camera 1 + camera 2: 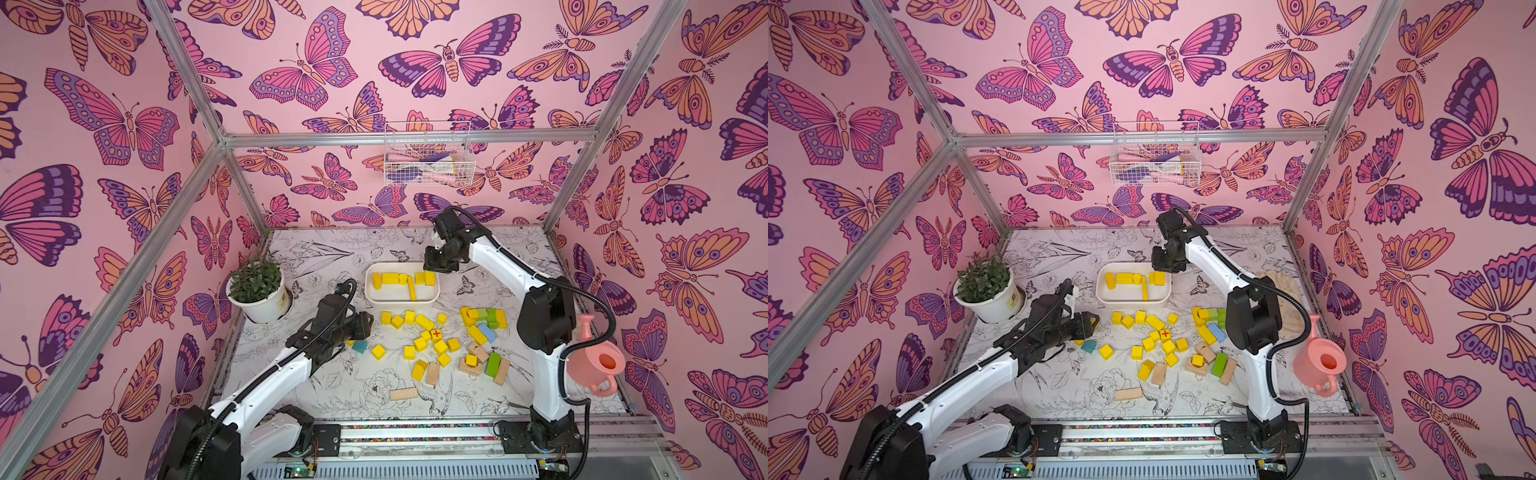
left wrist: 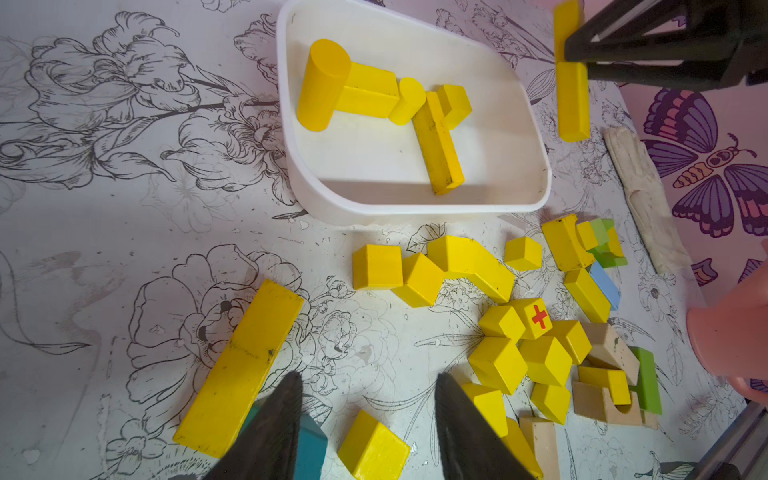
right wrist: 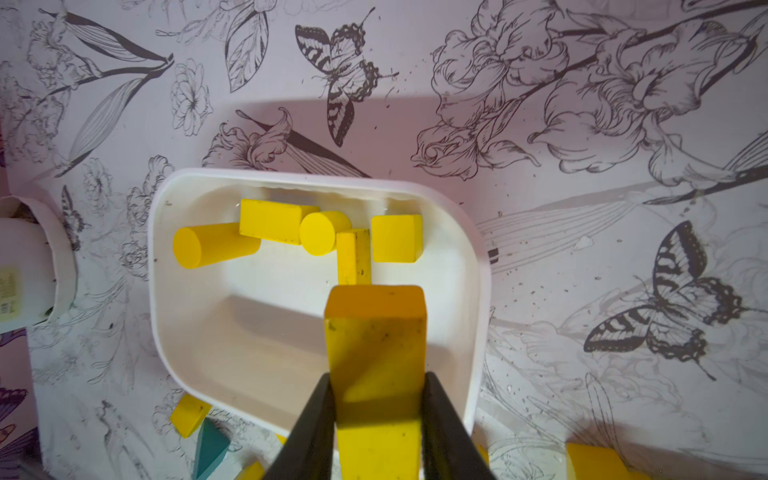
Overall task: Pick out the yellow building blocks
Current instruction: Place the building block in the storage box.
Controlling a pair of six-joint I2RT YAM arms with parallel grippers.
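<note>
Placement of yellow bar [image 3: 376,332] over white tub [image 3: 166,291]: right gripper [image 3: 377,384] clamped on one end of the bar, left gripper [image 2: 368,388] partly open and empty.

Several yellow building blocks [image 1: 441,347] already lie in the tub; most sit loose on the mat [image 1: 332,386] between the arms, some touching tan blocks [image 1: 432,373] and green blocks [image 1: 493,365]. The left gripper hovers above a yellow cube [image 2: 372,446]. Blocks appear light, rigid painted wood with smooth, possibly slippery faces. Grip across two flat parallel faces near mid-length; an end grip, as on the held bar, may let it pivot. Take cylinders across the diameter.
</note>
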